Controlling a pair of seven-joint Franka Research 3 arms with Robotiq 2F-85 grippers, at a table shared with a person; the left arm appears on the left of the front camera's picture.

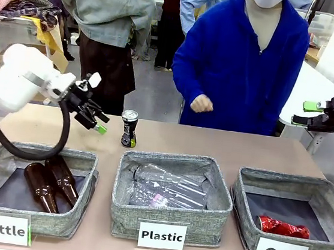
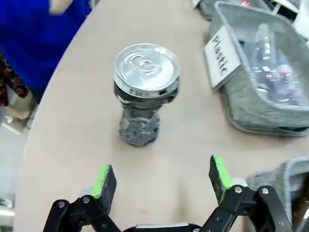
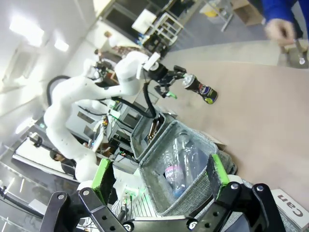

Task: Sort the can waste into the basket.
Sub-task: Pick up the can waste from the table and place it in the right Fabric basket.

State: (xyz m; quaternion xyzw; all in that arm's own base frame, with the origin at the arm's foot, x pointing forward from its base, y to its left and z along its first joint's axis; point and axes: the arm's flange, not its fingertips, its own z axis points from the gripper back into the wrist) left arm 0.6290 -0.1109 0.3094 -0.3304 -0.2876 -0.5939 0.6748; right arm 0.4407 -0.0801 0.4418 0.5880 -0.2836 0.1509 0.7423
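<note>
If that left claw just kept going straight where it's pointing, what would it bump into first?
Most likely the black can standing on the table; it sits nearly centred ahead of the open left gripper.

The Plastic bin (image 1: 126,217) sits mid-table. Left of it is the Bottle bin (image 1: 59,224), two bottles (image 1: 51,185) inside — right of it the basket (image 1: 240,200), one can (image 1: 282,227) lying in it. Behind the Plastic bin's far left corner a second can (image 1: 129,128) stands on the table (image 1: 225,147).
</note>
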